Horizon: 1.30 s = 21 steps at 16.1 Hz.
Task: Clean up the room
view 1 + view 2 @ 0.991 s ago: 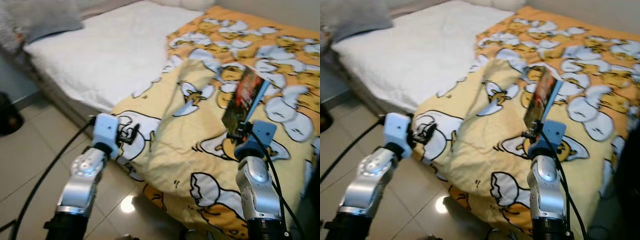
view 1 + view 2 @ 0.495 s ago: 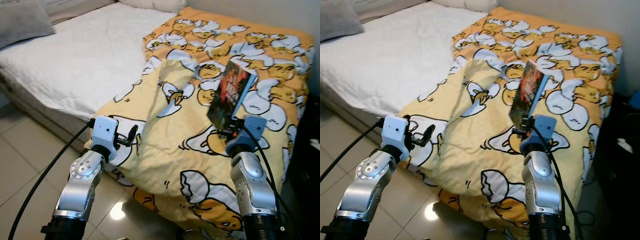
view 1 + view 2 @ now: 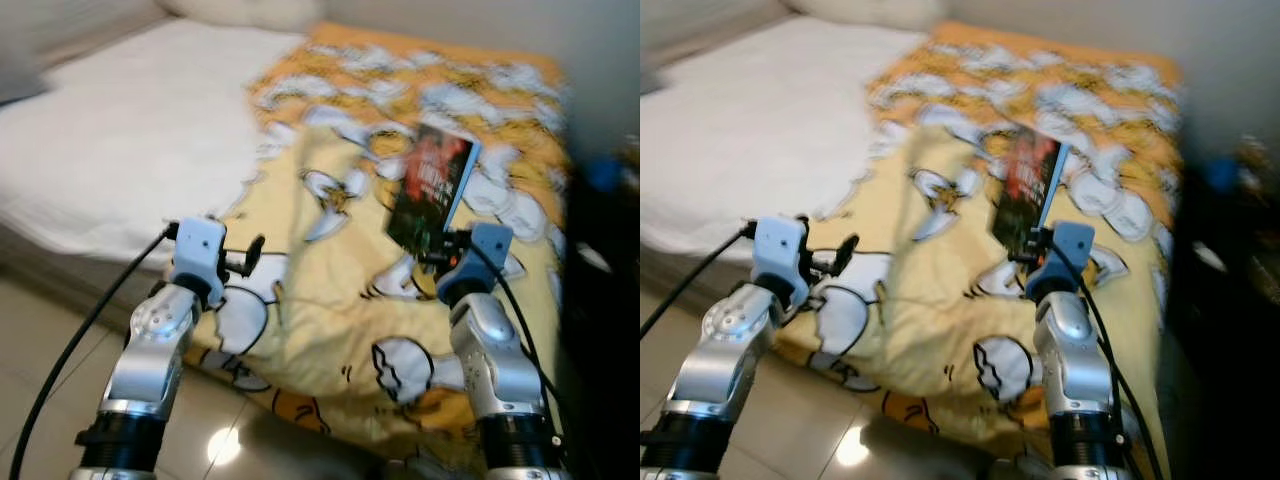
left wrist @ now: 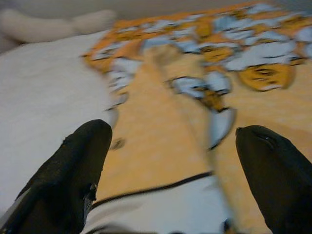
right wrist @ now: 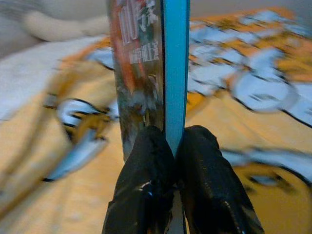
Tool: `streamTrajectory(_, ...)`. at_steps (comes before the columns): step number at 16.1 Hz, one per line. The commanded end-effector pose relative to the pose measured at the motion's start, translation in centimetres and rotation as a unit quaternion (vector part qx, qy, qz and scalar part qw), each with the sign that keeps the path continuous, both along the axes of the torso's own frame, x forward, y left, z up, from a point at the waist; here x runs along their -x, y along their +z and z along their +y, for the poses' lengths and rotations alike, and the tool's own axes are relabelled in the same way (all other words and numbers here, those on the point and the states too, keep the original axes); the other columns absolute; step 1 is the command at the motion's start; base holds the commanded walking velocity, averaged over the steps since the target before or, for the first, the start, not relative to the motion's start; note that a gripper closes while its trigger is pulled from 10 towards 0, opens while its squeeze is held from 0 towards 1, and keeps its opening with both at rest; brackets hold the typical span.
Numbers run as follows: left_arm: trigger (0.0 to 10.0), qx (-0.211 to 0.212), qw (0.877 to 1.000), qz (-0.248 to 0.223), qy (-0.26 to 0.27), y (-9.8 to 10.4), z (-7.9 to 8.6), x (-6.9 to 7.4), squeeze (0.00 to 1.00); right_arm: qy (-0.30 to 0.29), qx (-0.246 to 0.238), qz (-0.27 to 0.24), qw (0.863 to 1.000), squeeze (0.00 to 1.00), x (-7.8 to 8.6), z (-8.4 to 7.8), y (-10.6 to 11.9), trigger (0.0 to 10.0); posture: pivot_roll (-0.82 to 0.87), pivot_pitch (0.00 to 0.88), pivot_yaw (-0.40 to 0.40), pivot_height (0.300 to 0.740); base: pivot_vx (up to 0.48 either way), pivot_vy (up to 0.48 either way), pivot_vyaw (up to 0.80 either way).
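Note:
A book with a dark red cover and a blue spine stands upright in my right gripper, which is shut on its lower edge, above the yellow duck-print blanket. In the right wrist view both black fingers press against the book from either side. My left gripper is held out over the blanket's near left edge, open, with nothing between its fingers.
The bed's white sheet lies bare to the left, with a pale pillow at the head. A dark piece of furniture stands close on the right. Tiled floor runs along the bed's near side.
The camera has swung to the right and the picture has blurred; the bed has slid left in view. The right gripper still holds the book upright, the left stays open.

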State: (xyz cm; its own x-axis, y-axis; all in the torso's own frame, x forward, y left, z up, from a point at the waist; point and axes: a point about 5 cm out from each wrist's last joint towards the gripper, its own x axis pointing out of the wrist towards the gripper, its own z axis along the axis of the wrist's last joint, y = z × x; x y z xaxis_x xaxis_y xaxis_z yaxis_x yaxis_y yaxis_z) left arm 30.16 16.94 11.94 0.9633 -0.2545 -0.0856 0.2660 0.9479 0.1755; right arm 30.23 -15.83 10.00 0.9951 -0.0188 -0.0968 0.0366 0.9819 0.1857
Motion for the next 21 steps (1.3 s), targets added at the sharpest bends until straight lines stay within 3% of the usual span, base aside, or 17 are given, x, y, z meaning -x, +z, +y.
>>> streamTrajectory(1,10.0,-0.007,1.0,0.0,-0.003,-0.1,0.1,0.0,0.0,-0.009,-0.012,-0.01,1.0,0.0,-0.2,-0.2,0.5,10.0,0.02,0.0,0.044,0.74,0.0,0.352,-0.8)
streamTrajectory(10,10.0,-0.011,1.0,0.002,0.0,-0.2,0.5,0.0,0.0,-0.02,-0.016,-0.01,1.0,0.0,-0.2,-0.4,0.5,10.0,0.03,0.0,0.042,0.74,0.0,0.354,-0.8)
streamTrajectory(17,10.0,-0.006,1.0,0.005,0.009,-0.5,0.4,-0.2,0.0,-0.017,0.015,-0.033,0.999,0.0,-0.7,-0.6,1.8,10.0,0.01,0.0,0.054,0.74,0.0,0.355,-0.8)
streamTrajectory(21,10.0,-0.001,1.0,0.007,0.01,-0.4,0.3,0.0,0.0,0.0,0.017,-0.047,0.999,0.0,-0.9,-0.5,2.4,10.0,0.02,0.0,0.058,0.74,0.0,0.354,-0.12)
